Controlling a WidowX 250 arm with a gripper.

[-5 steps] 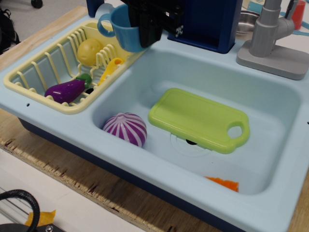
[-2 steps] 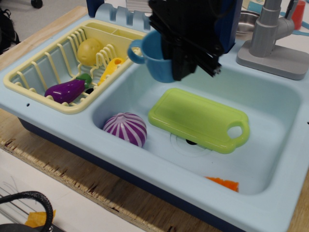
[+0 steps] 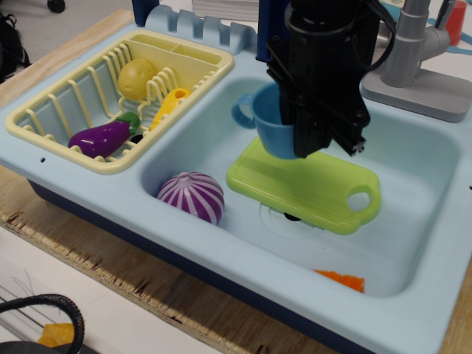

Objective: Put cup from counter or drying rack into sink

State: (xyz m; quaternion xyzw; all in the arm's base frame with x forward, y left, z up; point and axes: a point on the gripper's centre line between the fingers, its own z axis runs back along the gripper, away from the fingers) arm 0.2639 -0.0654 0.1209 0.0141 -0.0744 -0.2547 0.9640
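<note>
At upper centre of the frame, my gripper point(image 3: 313, 136) has its fingers clamped on the cup point(image 3: 267, 124). I see it over the sink point(image 3: 413, 221), above the green board point(image 3: 306, 184).

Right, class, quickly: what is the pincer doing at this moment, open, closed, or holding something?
Pincer: closed on the blue cup, holding it above the green cutting board in the sink.

We have a single view, set high off the unit's front, toward its right end, and angled down and leftward. It sits close: the sink point(image 3: 413, 243) fills most of the frame, the drying rack point(image 3: 44, 129) lies upper left, the faucet point(image 3: 413, 59) is cropped at top right.
</note>
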